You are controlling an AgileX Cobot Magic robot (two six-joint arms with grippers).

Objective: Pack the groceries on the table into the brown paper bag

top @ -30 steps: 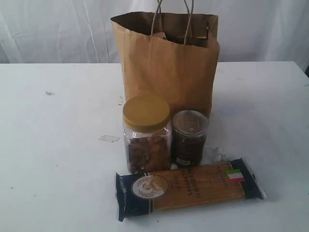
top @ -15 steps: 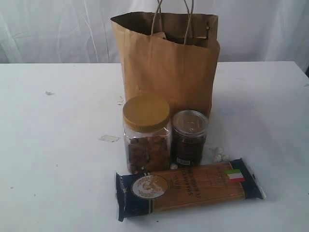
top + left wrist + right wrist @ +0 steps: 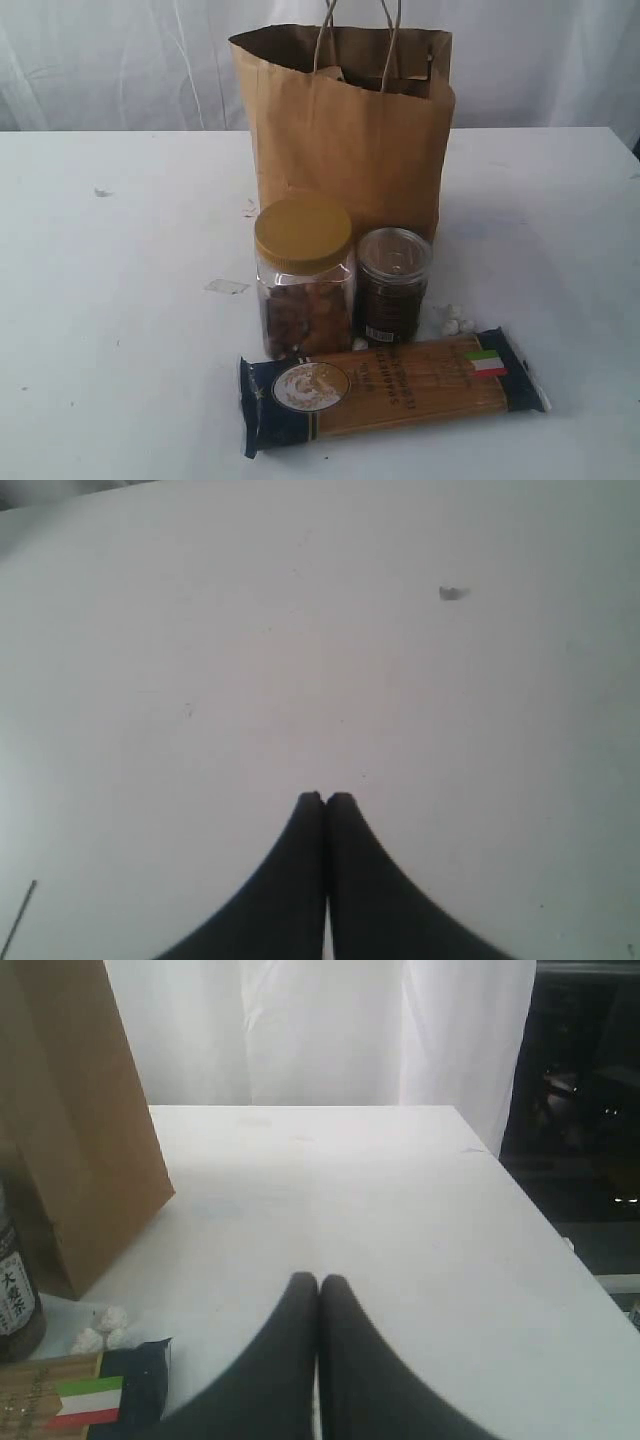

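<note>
In front of the brown paper bag (image 3: 345,140), on the table (image 3: 120,350), nothing shifts against the earlier frames: gold-lidded jar (image 3: 303,275), dark jar (image 3: 392,285) and spaghetti pack (image 3: 390,390) sit exactly as before, unpacked. Left jaws and right jaws are clenched, empty, clear of everything. No pick has started.

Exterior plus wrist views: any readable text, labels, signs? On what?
No text reads clearly.
On the spaghetti pack: dark lettering along its middle, too blurred to read; a green-white-red flag at one end.
On the dark jar: pale label with characters, too small to read.
On the gold-lidded jar and the brown paper bag: no print visible.
</note>
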